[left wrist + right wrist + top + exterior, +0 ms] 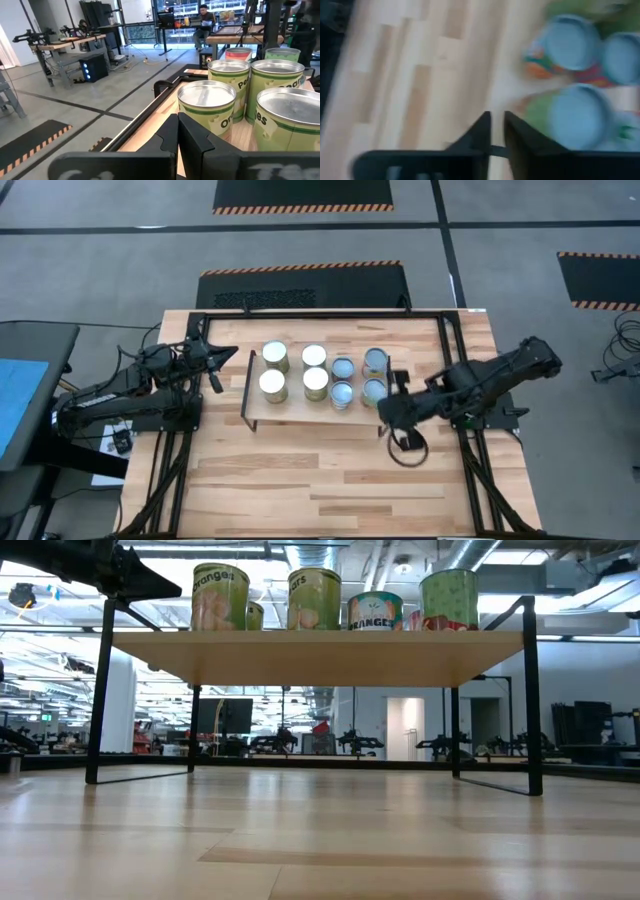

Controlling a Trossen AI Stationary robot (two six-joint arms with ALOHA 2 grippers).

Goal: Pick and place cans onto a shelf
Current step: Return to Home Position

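Now all eight cans stand upright on the shelf, in two rows of four running along its length. From above, the four on the left half show whitish lids and the four on the right half show bluish-silver ones, and neighbouring cans sit close together. The shelf rests on its thin black legs near the middle of the counter, with bare wood on every side of it. Seen from counter height, the front row shows mostly green labels, and one shorter can carries a colourful label reading "Oranges".

The left end effector hangs just beside the shelf's left end. Its fingers are pressed together and grip nothing. Its wrist view looks across the nearest lids from slightly above them. A person sits at a bench far back in the room.

The right end effector is over the shelf's right end, by the front corner and just beside the two end cans. Its fingers are drawn in with only a thin slit between them, and they hold nothing. The lids and the counter planks lie below it.
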